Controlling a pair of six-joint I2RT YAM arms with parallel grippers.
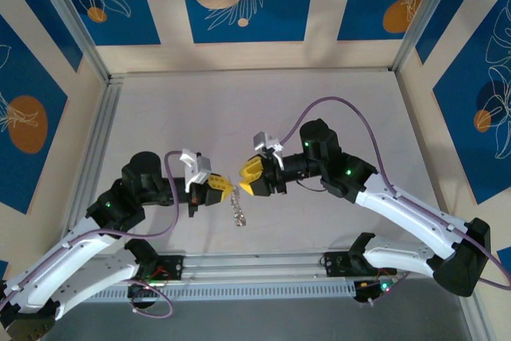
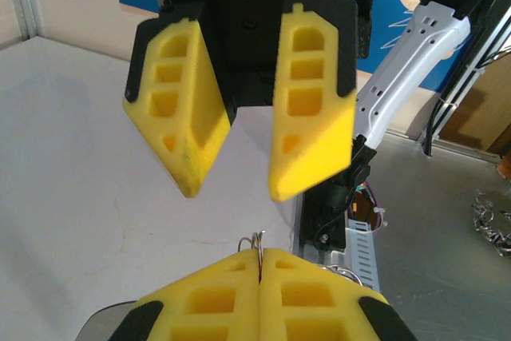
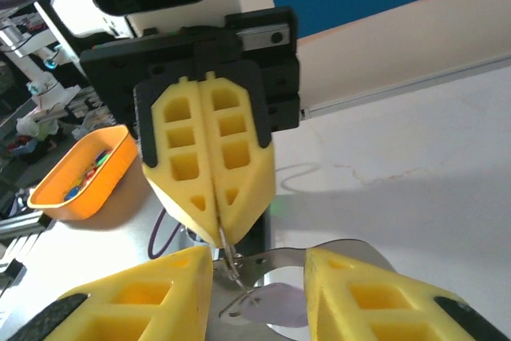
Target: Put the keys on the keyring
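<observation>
Pale table (image 1: pixel 319 117) | left gripper (image 2: pixel 259 265) pinching keyring (image 2: pixel 255 241) | right gripper (image 2: pixel 236 189) partly open | orange bin (image 3: pixel 76 197) holds colourful bits

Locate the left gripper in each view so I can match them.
Top external: left gripper, centre, tips pointing right.
Left wrist: bottom centre, shut on the keyring.
Right wrist: upper centre, facing the camera.
Shared landmark: the open right gripper opposite it.

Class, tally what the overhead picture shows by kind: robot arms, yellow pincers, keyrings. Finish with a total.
White-and-black robot arms: 2, left and right
Yellow plastic pincers: 2, left and right
Thin silvery keyring with strung keys: 1
Total: 5
</observation>
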